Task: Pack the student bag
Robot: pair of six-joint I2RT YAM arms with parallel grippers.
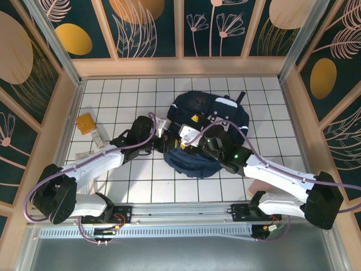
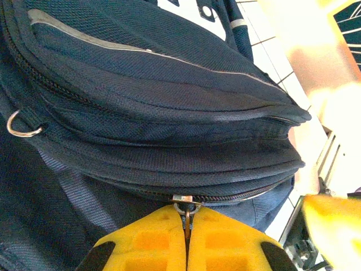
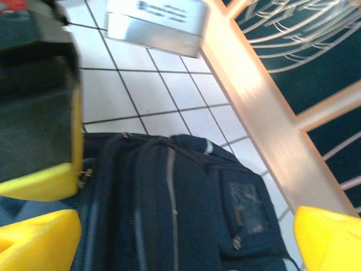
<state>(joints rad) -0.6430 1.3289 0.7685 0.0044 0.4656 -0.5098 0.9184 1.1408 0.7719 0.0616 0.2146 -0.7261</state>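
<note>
Bag (image 1: 225,116) lies at worktop (image 1: 124,90) centre, contents hidden. Left fingers (image 2: 146,243) clamp its zip pull (image 2: 186,204); right fingers (image 3: 330,240) spread, empty.

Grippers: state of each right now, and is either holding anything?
Left gripper: closed, pinching the zipper pull of the student bag.
Right gripper: open, fingers wide apart, holding nothing.

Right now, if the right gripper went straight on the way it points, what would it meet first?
Most likely the student bag: its navy fabric lies directly ahead of the right gripper, between the open jaws. How far ahead it lies is hard to judge from the wrist view.
</note>
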